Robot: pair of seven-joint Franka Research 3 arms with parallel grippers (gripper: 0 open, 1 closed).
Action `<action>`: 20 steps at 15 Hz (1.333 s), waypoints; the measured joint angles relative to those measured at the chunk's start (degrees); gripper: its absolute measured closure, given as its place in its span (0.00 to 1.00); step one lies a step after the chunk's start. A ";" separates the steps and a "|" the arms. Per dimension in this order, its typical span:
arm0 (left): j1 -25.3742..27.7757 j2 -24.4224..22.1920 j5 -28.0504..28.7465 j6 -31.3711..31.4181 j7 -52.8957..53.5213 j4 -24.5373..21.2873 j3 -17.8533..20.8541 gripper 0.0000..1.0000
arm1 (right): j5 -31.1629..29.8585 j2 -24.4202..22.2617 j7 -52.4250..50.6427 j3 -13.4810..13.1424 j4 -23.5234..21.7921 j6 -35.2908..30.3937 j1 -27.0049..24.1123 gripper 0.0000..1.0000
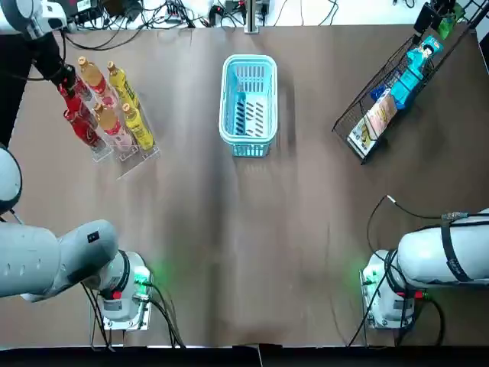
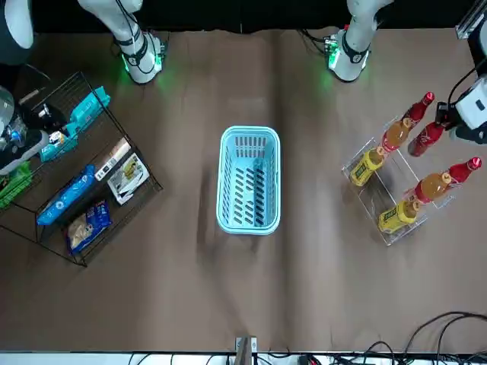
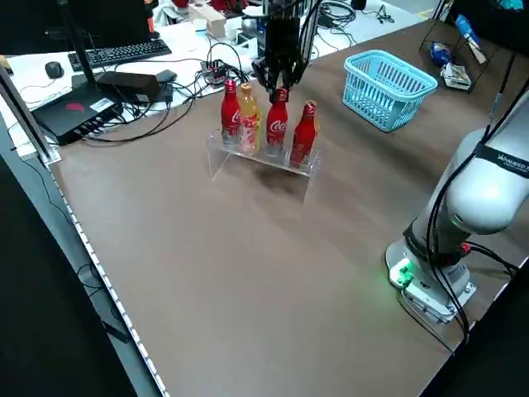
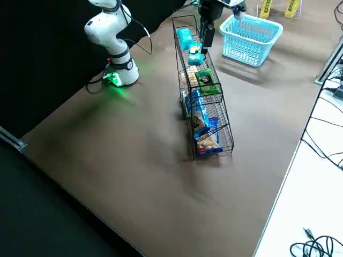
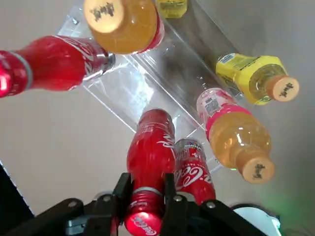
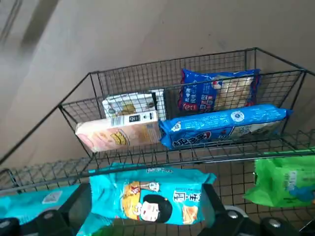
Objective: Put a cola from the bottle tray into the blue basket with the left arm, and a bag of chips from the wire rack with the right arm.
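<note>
A red cola bottle (image 5: pixel 150 157) stands in the clear bottle tray (image 1: pixel 131 159) at the table's far left. My left gripper (image 5: pixel 146 206) is shut on its neck just under the cap, and it shows above the tray (image 3: pixel 277 78) from the side. At the far right, the wire rack (image 1: pixel 348 116) holds several snack bags. My right gripper (image 6: pixel 145 202) reaches into the rack's upper shelf, open around a teal bag of chips (image 6: pixel 147 191) that spans the gap between its fingers. The blue basket (image 1: pixel 226 99) sits at the table's far middle with nothing in it.
Two more cola bottles (image 5: pixel 54 64) and several yellow and orange drink bottles (image 5: pixel 236 142) share the tray. Lower rack shelves hold blue bags (image 6: pixel 221 125) and a pink-white pack (image 6: pixel 118 135); the upper shelf also holds a green bag (image 6: pixel 283 184). Cables and a keyboard lie beyond the far edge.
</note>
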 joint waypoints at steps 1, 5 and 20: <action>0.00 -0.01 0.00 -1.56 0.00 1.50 0.00 0.68 | 0.00 0.06 -0.82 0.01 -0.38 -0.24 -0.01 0.05; 0.00 -0.12 0.00 -6.90 -0.02 6.99 0.00 0.68 | -0.40 0.19 -1.73 0.23 -2.46 -0.29 0.10 0.12; -0.87 2.59 -23.17 -24.56 -37.81 23.52 -4.75 0.68 | -1.97 0.63 -3.02 0.05 -3.37 -0.97 -0.47 0.52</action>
